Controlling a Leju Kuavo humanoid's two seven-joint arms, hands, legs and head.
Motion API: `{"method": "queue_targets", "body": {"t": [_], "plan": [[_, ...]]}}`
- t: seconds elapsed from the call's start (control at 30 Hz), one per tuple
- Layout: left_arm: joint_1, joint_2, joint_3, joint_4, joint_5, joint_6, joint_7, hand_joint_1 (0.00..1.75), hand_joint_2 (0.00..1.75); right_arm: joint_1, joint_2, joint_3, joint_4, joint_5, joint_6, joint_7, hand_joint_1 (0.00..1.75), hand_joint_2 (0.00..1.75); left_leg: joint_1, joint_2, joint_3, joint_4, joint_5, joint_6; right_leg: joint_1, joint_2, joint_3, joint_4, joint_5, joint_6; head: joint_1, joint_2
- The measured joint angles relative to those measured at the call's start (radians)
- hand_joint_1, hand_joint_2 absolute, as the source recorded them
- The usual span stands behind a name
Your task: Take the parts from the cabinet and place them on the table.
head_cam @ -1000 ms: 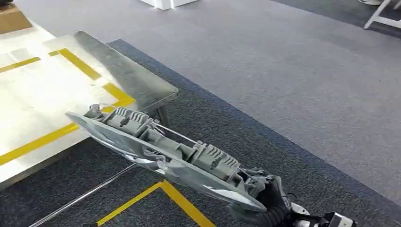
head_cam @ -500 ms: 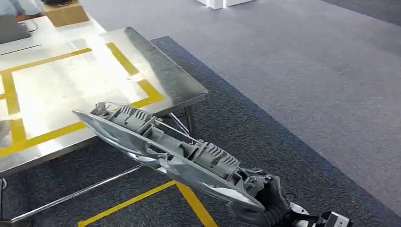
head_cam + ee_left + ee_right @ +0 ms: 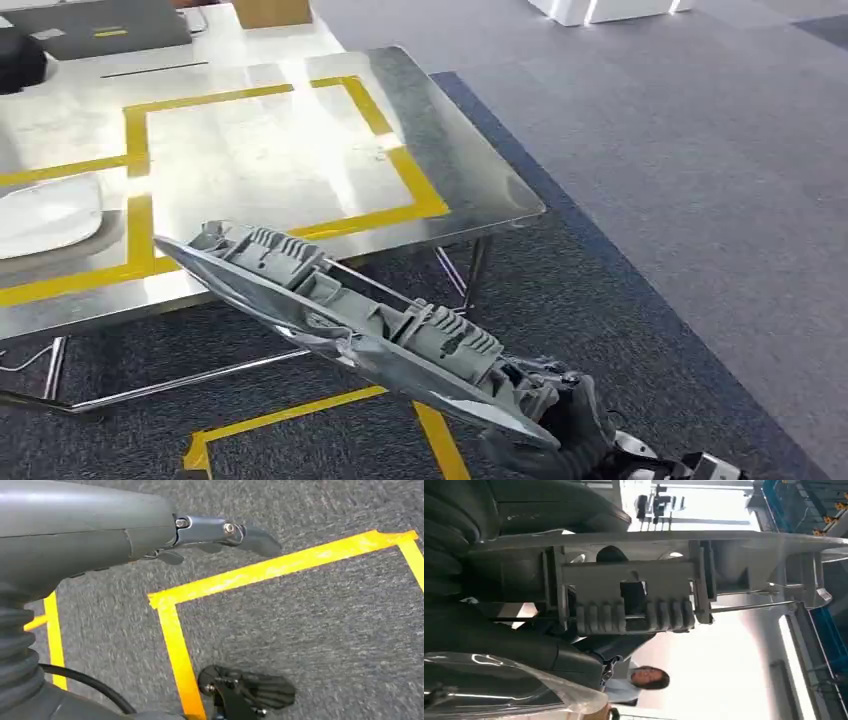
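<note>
A long grey plastic part [image 3: 350, 315] with ribbed blocks and a thin metal rod slants up to the left in the head view. My right hand [image 3: 560, 435] grips its lower end near the picture's bottom edge. The part's far tip hangs over the front edge of a steel table [image 3: 450, 170] marked with yellow tape. In the right wrist view the same part [image 3: 634, 595] lies across my right hand [image 3: 474, 630]. My left hand [image 3: 100, 535] hangs above the carpet with its fingers [image 3: 245, 535] stretched out, holding nothing.
A pale shell-like part [image 3: 45, 215] lies at the table's left side. A grey case and a cardboard box [image 3: 270, 10] sit on a white table beyond its far edge. Yellow floor tape [image 3: 300, 410] runs under the part. A person [image 3: 644, 680] shows in the right wrist view.
The whole picture has shifted: the camera has turned, bringing much more of the table into view. The part stays in my right hand at the same slant.
</note>
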Motion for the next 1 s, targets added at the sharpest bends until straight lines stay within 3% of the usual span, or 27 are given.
{"method": "queue_targets", "body": {"t": [0.03,0.07,0.13,0.17,0.2,0.23,0.3,0.33,0.37,0.4,0.43,0.5,0.53,0.57,0.63,0.67,0.7,0.73,0.83,0.87,0.9,0.93,0.97,1.0], "plan": [[0.0,0.0,0.0,0.0,0.001,-0.003,0.0,0.0,1.75,0.001,0.0,0.0,0.0,0.002,0.0,0.0,1.75,1.75,-0.001,-0.015,0.002,0.0,0.0,0.0,0.0,0.0,-0.022,0.023,0.009,0.0,0.002,0.0],[0.001,0.0,0.001,0.0,0.001,-0.005,-0.002,0.0,1.75,0.001,0.0,0.0,0.0,0.003,0.0,0.0,1.75,1.75,-0.001,-0.032,0.005,0.0,-0.001,0.0,0.0,0.001,-0.018,-0.008,0.047,-0.002,0.001,0.0],[0.002,0.0,0.001,0.0,0.001,-0.008,-0.004,0.0,1.75,0.0,0.0,0.0,0.0,0.006,-0.001,0.0,1.75,1.75,0.0,-0.062,0.013,0.001,-0.005,-0.004,-0.001,0.012,0.041,-0.158,0.147,-0.008,0.001,0.0],[0.001,-0.001,0.001,0.0,0.001,-0.01,-0.006,0.0,1.75,-0.001,0.0,0.0,0.0,0.007,-0.002,0.0,1.75,1.75,0.001,-0.076,0.017,0.001,-0.007,-0.008,-0.004,0.049,0.079,-0.251,0.193,-0.012,0.002,0.0],[0.0,-0.001,0.001,0.0,0.001,-0.01,-0.006,0.0,1.75,-0.001,0.0,0.0,0.0,0.007,-0.002,0.0,1.75,1.75,-0.005,-0.087,0.014,0.005,-0.01,-0.013,-0.007,0.084,0.091,-0.275,0.176,-0.015,-0.001,0.0],[-0.002,0.0,0.001,0.0,0.001,-0.01,-0.008,0.0,1.75,-0.001,0.0,0.0,-0.001,0.007,-0.002,-0.001,1.75,1.75,-0.001,-0.099,0.007,0.008,-0.009,-0.019,-0.007,0.076,0.109,-0.288,0.172,-0.016,0.0,0.0],[0.005,-0.001,0.003,0.0,0.0,-0.01,-0.008,0.0,1.75,-0.001,0.0,0.0,-0.001,0.008,-0.002,0.0,1.75,1.75,0.006,-0.117,0.004,0.002,-0.003,-0.032,0.0,0.061,0.108,-0.288,0.172,-0.025,0.0,0.0],[0.007,-0.001,0.004,0.0,0.0,-0.01,-0.008,0.0,1.75,-0.002,0.0,0.0,-0.001,0.008,-0.002,0.0,1.75,1.75,0.005,-0.127,0.002,0.001,-0.004,-0.038,-0.004,0.051,0.112,-0.294,0.175,-0.031,-0.001,0.0],[0.008,0.002,0.004,0.0,0.0,-0.01,-0.008,0.0,1.75,-0.003,0.0,0.0,-0.001,0.008,-0.003,0.0,1.75,1.75,0.005,-0.087,0.001,0.014,-0.012,-0.042,-0.009,0.035,0.118,-0.302,0.178,-0.037,0.0,0.0],[0.007,0.001,0.004,0.0,0.0,-0.01,-0.008,0.0,1.75,-0.002,0.0,0.0,-0.001,0.008,-0.004,0.0,1.75,1.75,-0.001,-0.031,-0.015,0.048,-0.036,-0.05,-0.008,0.023,0.124,-0.305,0.175,-0.044,-0.011,0.0],[0.003,0.001,0.004,0.0,0.001,-0.01,-0.008,0.0,1.75,-0.001,0.0,0.0,-0.001,0.008,-0.004,-0.001,1.75,1.75,0.001,-0.004,-0.052,0.123,-0.076,-0.056,-0.006,0.006,0.127,-0.305,0.172,-0.047,-0.008,0.0],[0.001,0.0,0.004,0.0,0.0,-0.01,-0.009,0.0,1.75,-0.001,0.0,0.0,-0.001,0.008,-0.005,0.0,1.75,1.75,0.008,0.009,-0.131,0.279,-0.137,-0.062,-0.005,-0.024,0.131,-0.304,0.166,-0.051,-0.009,0.0],[0.001,0.0,0.004,0.0,-0.001,-0.011,-0.01,0.0,1.75,0.0,0.0,0.0,-0.001,0.009,-0.005,0.0,1.75,1.75,0.01,0.009,-0.152,0.314,-0.139,-0.065,-0.005,-0.038,0.134,-0.304,0.162,-0.051,-0.01,0.0],[0.003,0.0,0.004,0.0,-0.001,-0.011,-0.01,0.0,1.75,0.0,0.0,0.0,-0.001,0.01,-0.005,0.0,1.75,1.75,0.012,0.011,-0.146,0.3,-0.115,-0.066,-0.005,-0.051,0.139,-0.304,0.158,-0.049,-0.01,0.0],[0.005,0.002,0.005,0.0,0.0,-0.012,-0.012,0.0,1.75,0.0,0.0,0.0,-0.001,0.01,-0.006,0.0,1.75,1.75,0.013,0.027,-0.075,0.152,-0.022,-0.063,-0.006,-0.075,0.155,-0.304,0.148,-0.044,-0.01,0.0],[0.005,0.003,0.005,0.0,0.001,-0.015,-0.012,0.0,1.75,-0.001,0.0,0.0,-0.001,0.011,-0.008,0.0,1.75,1.75,0.011,0.059,-0.027,0.057,0.022,-0.059,-0.005,-0.086,0.164,-0.304,0.14,-0.038,-0.01,0.0],[0.003,0.003,0.005,0.0,0.001,-0.018,-0.012,0.0,1.75,0.0,0.0,0.0,-0.001,0.013,-0.01,0.0,1.75,1.75,-0.002,0.114,-0.008,0.027,0.004,-0.056,0.001,-0.093,0.158,-0.305,0.134,-0.03,-0.01,0.0],[-0.001,0.003,0.005,0.0,0.0,-0.019,-0.013,0.0,1.75,0.0,0.0,0.0,-0.001,0.013,-0.012,-0.001,1.75,1.75,-0.005,0.111,-0.008,0.016,0.001,-0.043,0.007,-0.102,0.158,-0.302,0.126,-0.023,-0.012,0.0],[0.003,0.002,0.005,0.0,-0.001,-0.02,-0.013,0.0,1.75,-0.002,0.0,0.0,-0.001,0.016,-0.015,0.0,1.75,1.75,-0.007,0.073,-0.014,0.016,-0.004,-0.025,0.008,-0.143,0.189,-0.314,0.12,-0.011,-0.007,0.0],[0.003,0.002,0.005,0.0,-0.001,-0.02,-0.013,0.0,1.75,-0.003,0.0,0.0,-0.001,0.016,-0.015,0.0,1.75,1.75,0.003,0.059,-0.007,0.007,0.001,-0.017,0.004,-0.135,0.182,-0.312,0.11,-0.003,-0.005,0.0],[0.004,0.002,0.005,0.0,-0.002,-0.024,-0.013,0.0,1.75,-0.005,0.0,0.001,-0.002,0.017,-0.017,0.001,1.75,1.75,0.003,0.049,-0.006,0.007,0.002,-0.015,0.003,-0.069,0.175,-0.286,0.091,0.0,0.002,0.0],[0.002,0.003,0.005,0.0,-0.002,-0.031,-0.011,0.0,1.75,-0.005,0.0,0.001,-0.001,0.016,-0.017,0.0,1.75,1.75,0.003,0.037,-0.007,0.007,0.002,-0.006,0.001,-0.028,0.143,-0.222,0.06,0.0,0.005,0.0],[0.0,0.003,0.005,0.0,-0.003,-0.035,-0.011,0.0,1.75,-0.002,0.0,0.001,-0.001,0.015,-0.018,-0.001,1.75,1.75,0.003,0.021,-0.008,0.007,0.001,-0.004,0.002,-0.008,0.092,-0.125,0.021,-0.001,0.005,0.0],[0.0,0.002,0.005,0.0,-0.005,-0.038,-0.011,0.0,1.75,-0.001,0.0,0.001,-0.001,0.015,-0.019,0.0,1.75,1.75,0.002,0.006,-0.007,0.008,0.0,-0.002,0.003,-0.001,0.04,-0.039,-0.005,-0.002,0.005,0.0]]}}
